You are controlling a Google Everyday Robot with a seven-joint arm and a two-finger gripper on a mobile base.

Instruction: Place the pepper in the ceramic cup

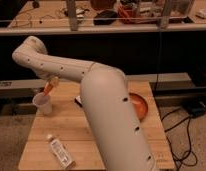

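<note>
Camera view: the ceramic cup [43,104] stood upright near the far left edge of a wooden table [36,136], its open round rim facing up. Directly above the cup hung the gripper [51,83], at the end of the robot's thick white arm [116,115], which rose from the near right of the cup, reached an elbow high above and just left of it, and then dropped down toward it. The fingers were closed narrowly on the upper end of the pepper [48,90]. The pepper, small, slim and orange, slanted downward from the gripper, with its lower tip at or just inside the cup's rim; whether it touched the cup could not be told.

Nearer the camera than the cup, and a little to its right, a clear bottle [60,152] lay on its side on the table, well apart from the cup. Far to the right of the cup, beyond the arm, part of a wide orange bowl [139,106] showed on the table, the rest hidden behind the arm. Just right of the cup, a small dark object [78,101] peeked out from the arm's edge; what it was could not be told. Behind the cup, past the table, ran a long cluttered bench [111,27]. On the floor, far right of the cup, lay dark cables [182,145].
</note>
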